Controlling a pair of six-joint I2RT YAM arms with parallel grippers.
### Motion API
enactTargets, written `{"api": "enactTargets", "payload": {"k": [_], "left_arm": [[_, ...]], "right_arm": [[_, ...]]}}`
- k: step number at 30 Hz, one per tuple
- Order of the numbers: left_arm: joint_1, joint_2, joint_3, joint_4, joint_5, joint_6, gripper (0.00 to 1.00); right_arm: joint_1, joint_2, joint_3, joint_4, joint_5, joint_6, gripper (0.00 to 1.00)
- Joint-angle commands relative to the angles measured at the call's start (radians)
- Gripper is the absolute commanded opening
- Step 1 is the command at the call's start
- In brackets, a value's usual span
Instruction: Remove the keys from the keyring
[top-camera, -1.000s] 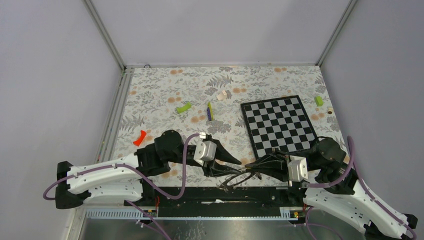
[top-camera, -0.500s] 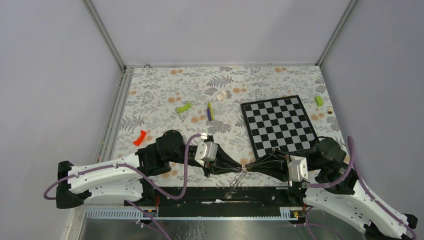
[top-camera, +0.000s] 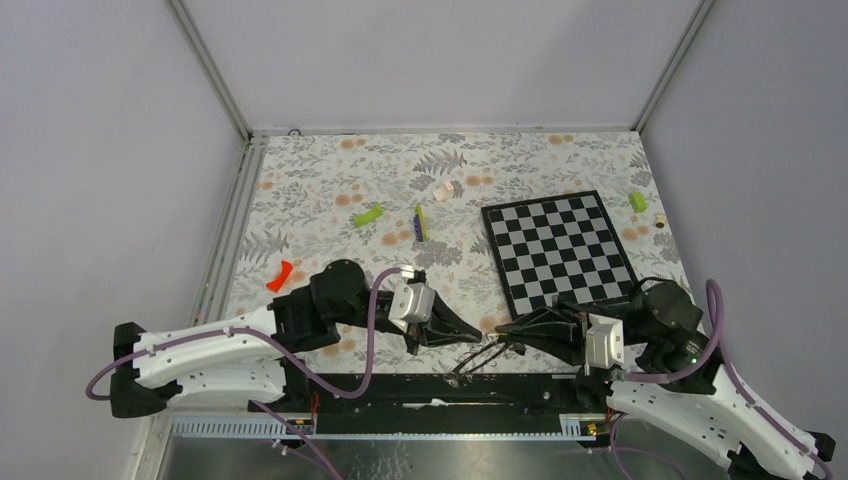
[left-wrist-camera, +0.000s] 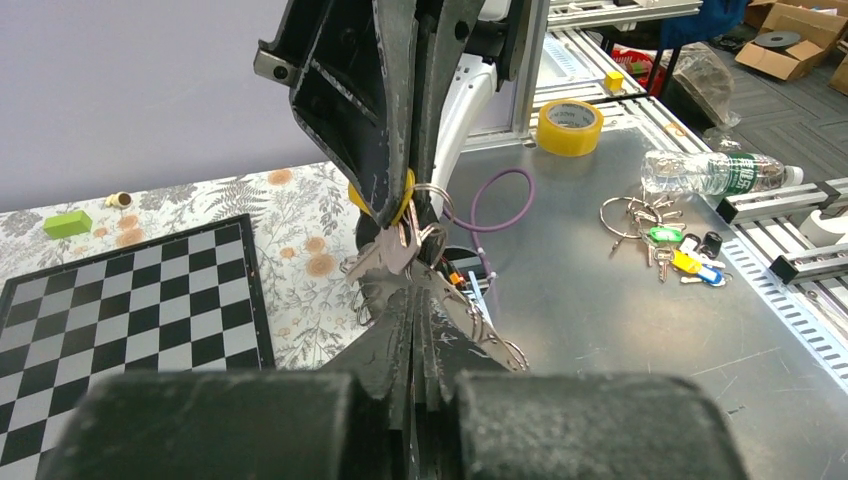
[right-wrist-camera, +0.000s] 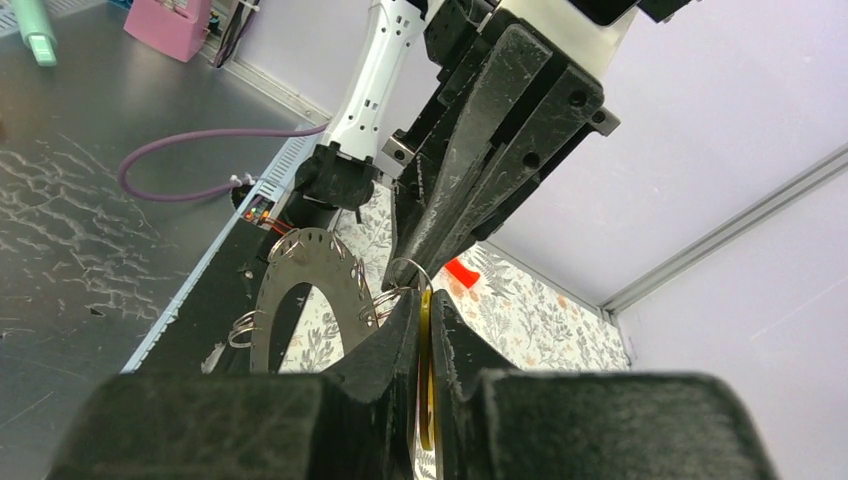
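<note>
Right wrist: yellow key (right-wrist-camera: 425, 385) inside end effector (right-wrist-camera: 424, 302)

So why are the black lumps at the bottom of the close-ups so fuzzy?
Left wrist view: the left gripper sits too near the lens, so it blurs; keys and chessboard are sharp. Right wrist view: same with the right gripper. Top view: sharp, evenly lit.
</note>
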Motion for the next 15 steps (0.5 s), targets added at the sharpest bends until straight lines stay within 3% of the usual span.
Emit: {"api": "enactTargets", "payload": {"k": [1, 7, 12, 15], "left_arm": [[0.0, -0.02, 0.05, -0.001, -0.012, -0.003, 0.0], [0.0, -0.02, 0.043, 0.009, -0.016, -0.003, 0.0], [0.0, -0.009, 0.019, 0.097, -0.027, -0.053, 0.38], [0.0, 0.01, 0.018, 0.128, -0.019, -0.065, 0.46]], "right_arm": [[-0.003, -0.02, 0.033, 0.035, 0.043, -0.032, 0.0], [-0.002, -0.032, 0.025, 0.043, 0.06, -0.032, 0.0], [-0.003, -0.027, 0.013, 0.078, 0.047, -0.021, 0.0], [-0.003, -0.02, 0.014, 0.077, 0.049, -0.034, 0.0]]}}
